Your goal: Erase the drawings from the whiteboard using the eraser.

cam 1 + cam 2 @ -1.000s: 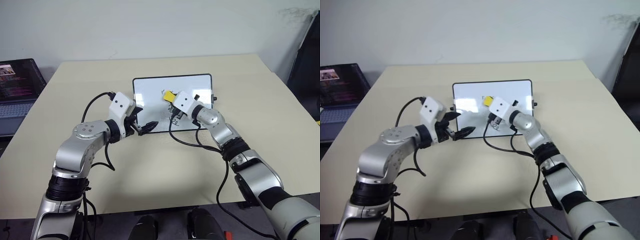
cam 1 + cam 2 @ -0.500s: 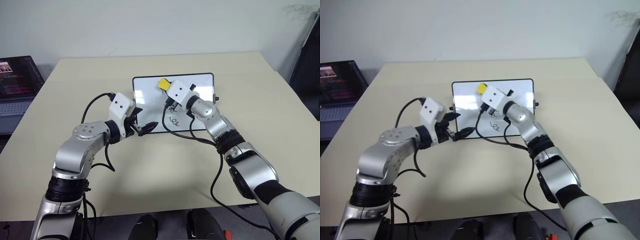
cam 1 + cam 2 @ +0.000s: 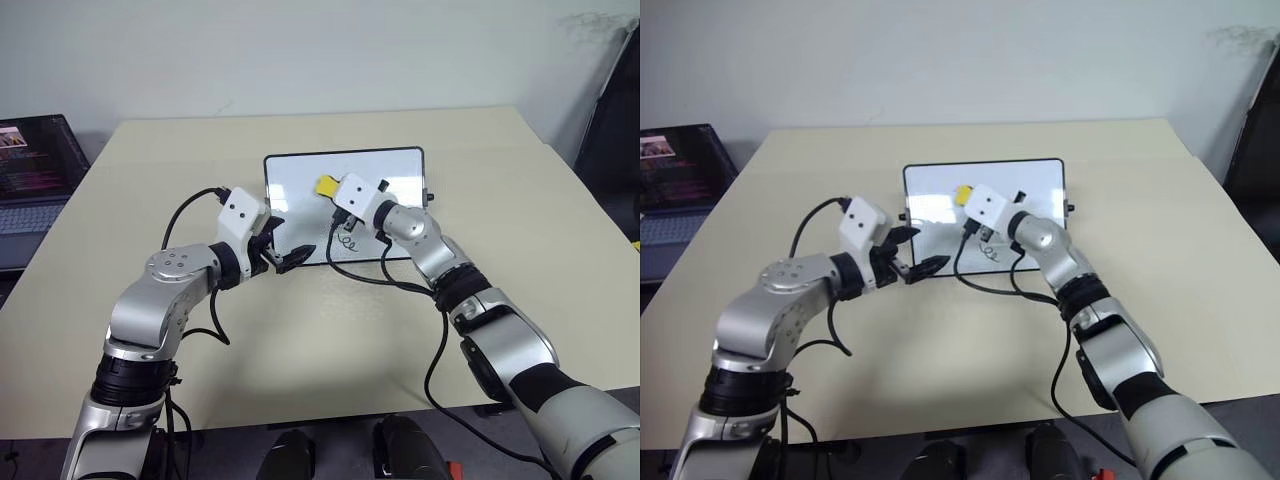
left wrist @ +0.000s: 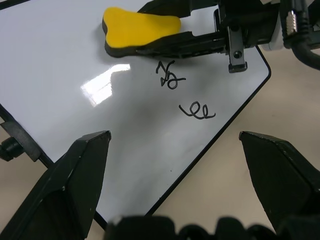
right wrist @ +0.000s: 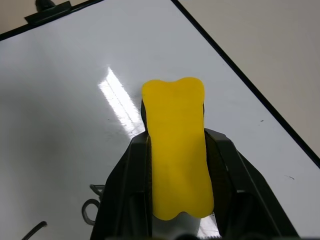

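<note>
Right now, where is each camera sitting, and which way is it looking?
Left eye and right eye views: on the head, looking forward and down at the beige table; both arms show, and the left gripper.
Left wrist view: on the left wrist, looking along its open black fingers at the glossy white black-framed whiteboard and thin black squiggly drawings.
Right wrist view: on the right wrist; the right gripper clamps the small yellow eraser.
Shared: all show whiteboard and eraser.

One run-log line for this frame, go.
right gripper: shut on eraser, on whiteboard | left gripper: open, at board edge | drawings: two squiggles left
</note>
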You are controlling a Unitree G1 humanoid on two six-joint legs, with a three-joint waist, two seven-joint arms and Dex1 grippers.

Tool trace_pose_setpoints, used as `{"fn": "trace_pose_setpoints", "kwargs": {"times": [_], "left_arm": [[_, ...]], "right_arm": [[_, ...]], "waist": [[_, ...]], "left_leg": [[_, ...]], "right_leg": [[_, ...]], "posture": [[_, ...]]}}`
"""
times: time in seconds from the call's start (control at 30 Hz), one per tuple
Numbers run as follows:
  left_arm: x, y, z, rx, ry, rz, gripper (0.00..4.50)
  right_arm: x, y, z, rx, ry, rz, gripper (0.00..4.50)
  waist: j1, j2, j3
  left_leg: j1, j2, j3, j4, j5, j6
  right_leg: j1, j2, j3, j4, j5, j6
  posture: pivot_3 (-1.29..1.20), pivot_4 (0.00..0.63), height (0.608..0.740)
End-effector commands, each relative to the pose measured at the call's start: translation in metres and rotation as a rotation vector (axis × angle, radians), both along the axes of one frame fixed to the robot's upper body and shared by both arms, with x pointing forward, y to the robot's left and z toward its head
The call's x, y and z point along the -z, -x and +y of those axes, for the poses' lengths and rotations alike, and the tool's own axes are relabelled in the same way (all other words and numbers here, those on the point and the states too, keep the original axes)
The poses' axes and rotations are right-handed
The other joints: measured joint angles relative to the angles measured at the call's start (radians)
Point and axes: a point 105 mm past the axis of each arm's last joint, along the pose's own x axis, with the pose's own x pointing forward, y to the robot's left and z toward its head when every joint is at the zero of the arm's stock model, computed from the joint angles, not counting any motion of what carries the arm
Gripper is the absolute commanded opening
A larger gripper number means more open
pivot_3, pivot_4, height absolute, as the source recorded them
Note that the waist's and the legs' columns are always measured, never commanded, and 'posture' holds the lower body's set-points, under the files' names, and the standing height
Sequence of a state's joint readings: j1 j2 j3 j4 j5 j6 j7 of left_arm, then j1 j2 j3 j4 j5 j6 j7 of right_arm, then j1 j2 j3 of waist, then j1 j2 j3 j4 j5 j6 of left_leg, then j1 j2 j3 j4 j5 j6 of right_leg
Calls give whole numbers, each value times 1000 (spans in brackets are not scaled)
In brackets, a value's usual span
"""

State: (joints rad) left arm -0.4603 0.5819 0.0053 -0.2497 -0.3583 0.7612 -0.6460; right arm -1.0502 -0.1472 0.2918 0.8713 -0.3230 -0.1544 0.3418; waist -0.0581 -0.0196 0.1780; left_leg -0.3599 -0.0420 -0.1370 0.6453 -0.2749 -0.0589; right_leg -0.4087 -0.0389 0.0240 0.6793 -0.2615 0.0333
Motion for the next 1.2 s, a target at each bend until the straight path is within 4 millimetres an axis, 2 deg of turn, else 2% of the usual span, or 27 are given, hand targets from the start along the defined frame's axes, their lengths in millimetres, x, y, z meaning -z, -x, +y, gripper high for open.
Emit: {"fn": "trace_pose_setpoints", "kwargs": {"times": [0.03,0.33,0.5,0.63,0.73,1.03,1.1,1.2], "left_arm": [[-15,3,-4,23,15,-55,4500],[-14,3,-4,22,16,-55,4500],[-14,3,-5,21,17,-55,4500],[-14,4,-5,22,17,-55,4500],[-14,3,-6,25,19,-55,4500],[-15,3,-7,33,19,-55,4500],[-15,4,-7,34,19,-55,4500],[-15,4,-7,35,19,-54,4500]], "right_arm": [[-14,-11,-22,95,-34,-23,1102],[-14,-11,-19,111,-46,-30,1102],[-10,-17,-36,174,-50,-19,1102],[1,-17,-47,189,-19,3,1102],[18,-14,-54,195,13,37,1102],[61,1,-61,167,110,132,1102],[65,3,-64,173,113,146,1102],[58,1,-67,193,65,146,1102]], "waist": [[3,0,0],[5,0,0],[5,0,0],[9,0,0],[11,0,0],[13,-3,-2],[13,-3,-2],[12,-3,-2]], "left_leg": [[0,0,0,0,0,0],[0,0,0,0,0,0],[0,0,0,0,0,0],[0,0,0,0,0,0],[0,0,0,0,0,0],[5,0,0,0,0,0],[7,0,1,0,0,0],[11,1,2,0,0,0]], "right_leg": [[0,0,0,0,0,0],[0,0,0,0,0,0],[0,0,0,0,0,0],[0,0,0,0,0,0],[1,0,0,0,0,0],[6,0,0,-1,0,0],[6,0,1,-1,0,0],[11,1,2,-1,0,1]], "posture": [[0,150,740],[0,150,740],[0,150,740],[0,150,740],[0,150,740],[0,150,740],[0,150,740],[0,150,740]]}}
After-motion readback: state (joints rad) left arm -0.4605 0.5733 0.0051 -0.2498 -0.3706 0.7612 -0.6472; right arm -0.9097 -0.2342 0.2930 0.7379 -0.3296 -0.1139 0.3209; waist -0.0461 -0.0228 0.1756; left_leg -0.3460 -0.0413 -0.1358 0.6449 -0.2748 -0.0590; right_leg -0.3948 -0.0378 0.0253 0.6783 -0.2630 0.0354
